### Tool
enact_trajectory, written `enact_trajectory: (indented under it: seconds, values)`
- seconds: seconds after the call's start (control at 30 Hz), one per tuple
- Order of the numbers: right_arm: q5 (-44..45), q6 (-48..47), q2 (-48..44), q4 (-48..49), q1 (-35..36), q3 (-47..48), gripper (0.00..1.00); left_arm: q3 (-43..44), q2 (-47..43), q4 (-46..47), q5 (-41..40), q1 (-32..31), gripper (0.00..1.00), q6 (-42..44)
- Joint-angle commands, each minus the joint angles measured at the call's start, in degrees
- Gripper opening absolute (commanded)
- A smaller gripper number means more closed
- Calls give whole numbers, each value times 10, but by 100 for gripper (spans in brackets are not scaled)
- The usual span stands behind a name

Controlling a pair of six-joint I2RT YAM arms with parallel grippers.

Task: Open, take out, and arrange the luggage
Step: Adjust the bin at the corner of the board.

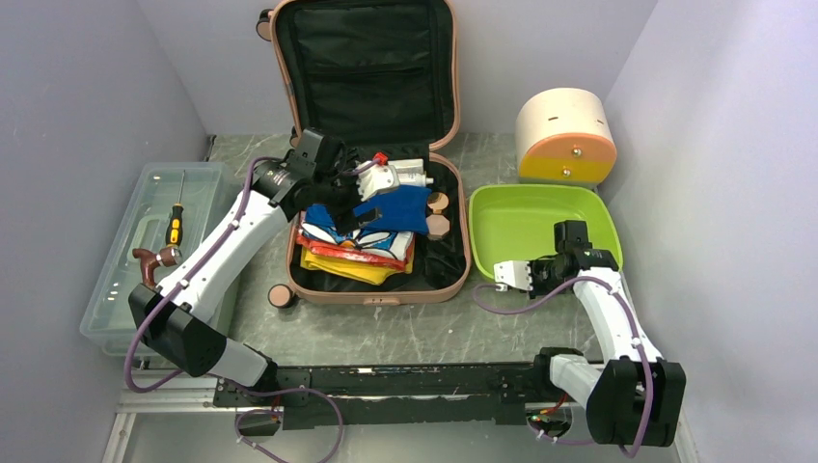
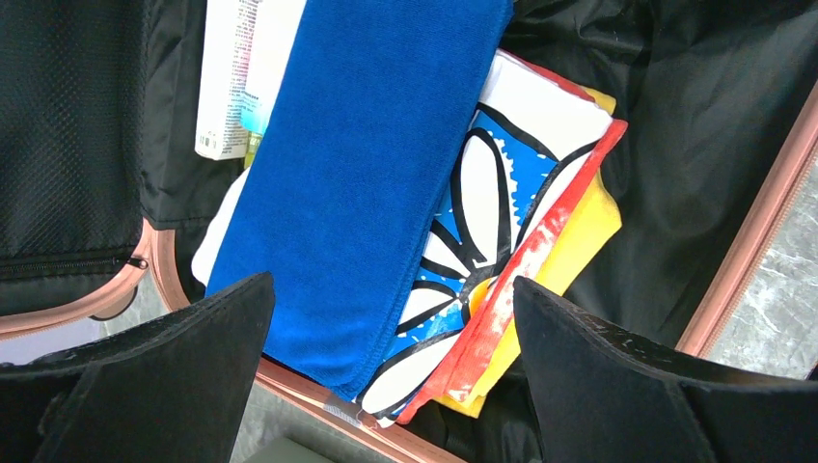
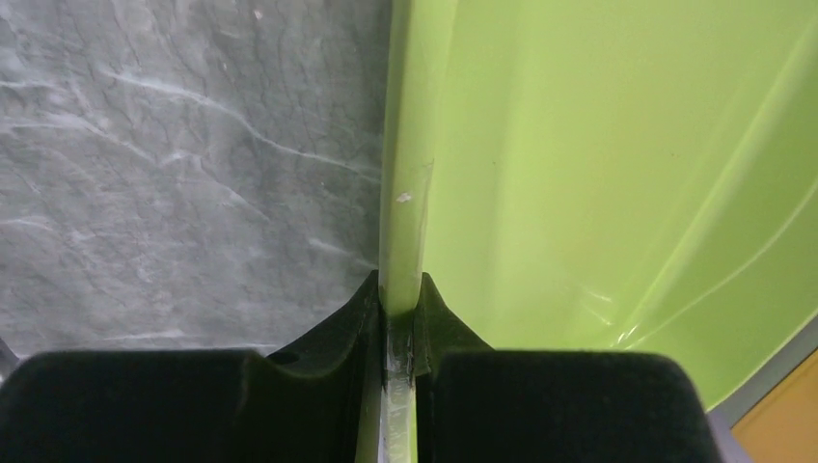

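Observation:
The salmon-pink luggage point(image 1: 386, 298) lies open in the middle of the table, its black-lined lid standing against the back wall. Inside it are a blue towel point(image 1: 400, 207) point(image 2: 367, 174), a folded blue-and-white flower cloth point(image 1: 359, 246) point(image 2: 511, 193) over red and yellow ones, a white box point(image 1: 400, 176) point(image 2: 227, 87) and small wooden pieces point(image 1: 439, 214). My left gripper point(image 1: 359, 193) point(image 2: 391, 289) hovers open over the towel and the folded cloths, holding nothing. My right gripper point(image 1: 504, 275) point(image 3: 402, 289) is shut on the near-left rim of the lime-green tray point(image 1: 540, 227) point(image 3: 598, 145).
A clear plastic bin point(image 1: 125, 289) at the left holds a screwdriver point(image 1: 175, 224) and a brown smoking pipe. A cream and orange round box point(image 1: 564, 135) stands behind the tray. Walls close in on the left, right and back.

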Motion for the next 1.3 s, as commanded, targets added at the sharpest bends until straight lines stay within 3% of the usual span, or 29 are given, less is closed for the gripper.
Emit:
enact_trajectory:
  seconds: [0.0, 0.23, 0.4, 0.5, 0.7, 0.77, 1.1, 1.27]
  values:
    - [-110, -35, -6, 79, 8, 10, 0, 3, -25, -3, 22, 0, 99, -14]
    - [-137, -47, -70, 169, 10, -83, 0, 1, -28, -6, 24, 0, 100, -11]
    - [-106, -38, -58, 165, 11, -82, 2, 6, -22, -9, 25, 0, 100, -10]
    - [-88, -31, -41, 146, 12, -66, 13, 10, -16, -10, 29, 0, 99, -11]
    - [-94, -29, -55, 84, 12, -26, 57, 18, 9, -10, 35, 0, 100, -10]
    - [-105, -32, -68, 61, 11, -9, 67, 23, 19, -10, 36, -1, 100, -9]
    - [-198, 14, -91, -30, 11, 91, 85, 27, 59, -16, 39, -33, 99, 12]
    - [-219, 11, -101, -30, 15, 69, 93, 23, 81, -20, 22, -62, 99, 21]
